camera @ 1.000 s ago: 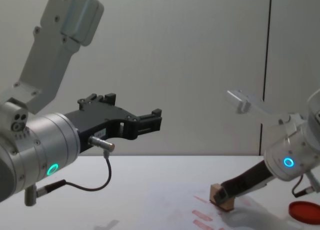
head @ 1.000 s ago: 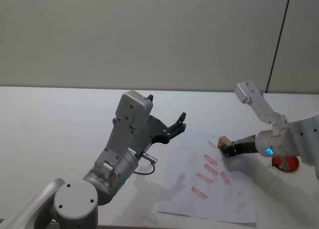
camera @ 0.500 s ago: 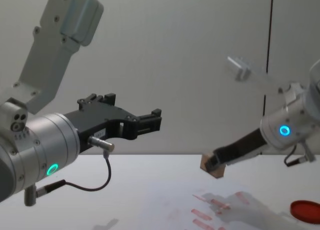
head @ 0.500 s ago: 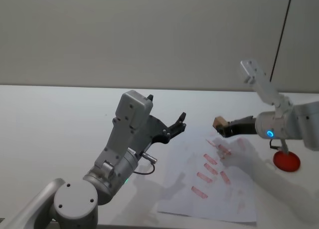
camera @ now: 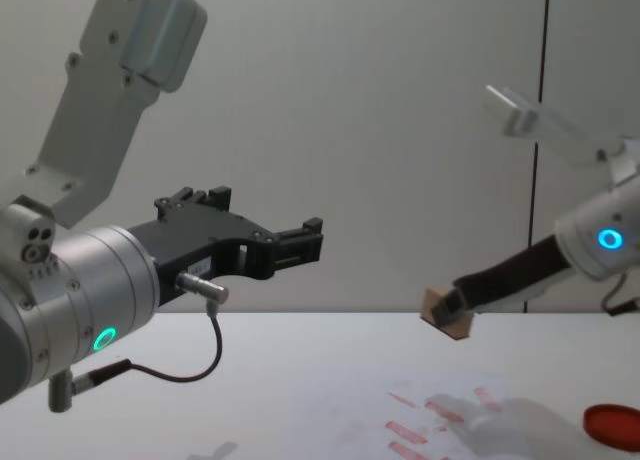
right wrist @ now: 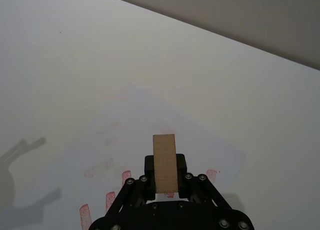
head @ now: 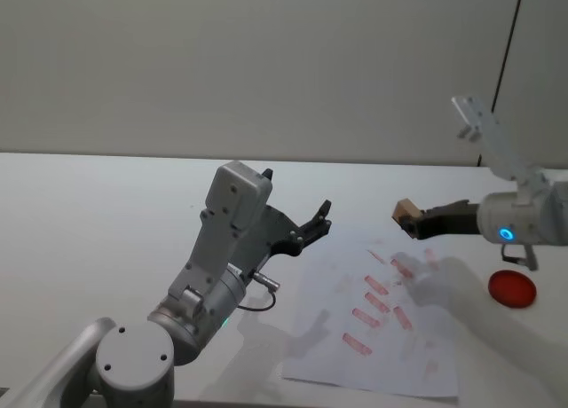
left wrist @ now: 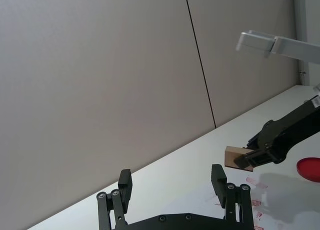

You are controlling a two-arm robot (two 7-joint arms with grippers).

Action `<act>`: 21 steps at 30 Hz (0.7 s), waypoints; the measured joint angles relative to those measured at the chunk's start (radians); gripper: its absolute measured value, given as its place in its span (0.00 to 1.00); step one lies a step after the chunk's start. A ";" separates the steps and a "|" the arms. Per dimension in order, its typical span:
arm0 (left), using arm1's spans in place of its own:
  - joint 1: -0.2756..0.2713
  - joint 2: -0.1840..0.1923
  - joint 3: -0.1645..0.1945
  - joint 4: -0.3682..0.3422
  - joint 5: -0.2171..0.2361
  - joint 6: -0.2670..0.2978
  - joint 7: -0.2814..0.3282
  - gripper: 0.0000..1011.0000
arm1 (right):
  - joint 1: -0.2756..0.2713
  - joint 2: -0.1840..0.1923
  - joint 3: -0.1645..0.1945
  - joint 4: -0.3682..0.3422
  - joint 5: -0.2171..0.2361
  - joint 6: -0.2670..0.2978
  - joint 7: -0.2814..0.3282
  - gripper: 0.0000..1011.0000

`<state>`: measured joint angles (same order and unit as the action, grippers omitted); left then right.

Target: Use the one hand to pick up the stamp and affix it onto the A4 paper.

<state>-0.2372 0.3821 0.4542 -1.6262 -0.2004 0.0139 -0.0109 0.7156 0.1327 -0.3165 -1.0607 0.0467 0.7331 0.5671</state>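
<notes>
Right gripper (head: 415, 223) at mid-right, clamped on the stamp (head: 406, 210), lifted above the A4 paper (head: 390, 364). Red ink pad (head: 512, 286) lower right, beside the sheet. Left gripper (head: 321, 220) at centre, fingers apart, idle.

A flat red ink pad (head: 512, 286) lay near the right edge of the white table (head: 89, 213), before a grey wall (head: 266, 62).
</notes>
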 joint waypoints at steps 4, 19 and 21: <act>0.000 0.000 0.000 0.000 0.000 0.000 0.000 0.99 | -0.035 0.025 0.015 -0.050 0.010 0.019 0.004 0.21; 0.000 0.000 0.000 0.000 0.000 0.000 0.000 0.99 | -0.226 0.144 0.099 -0.286 0.103 0.054 -0.040 0.21; 0.000 0.000 0.000 0.000 0.000 0.000 0.000 0.99 | -0.246 0.158 0.110 -0.311 0.115 0.054 -0.046 0.21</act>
<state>-0.2372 0.3821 0.4542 -1.6262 -0.2004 0.0139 -0.0109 0.4695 0.2906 -0.2062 -1.3713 0.1614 0.7870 0.5208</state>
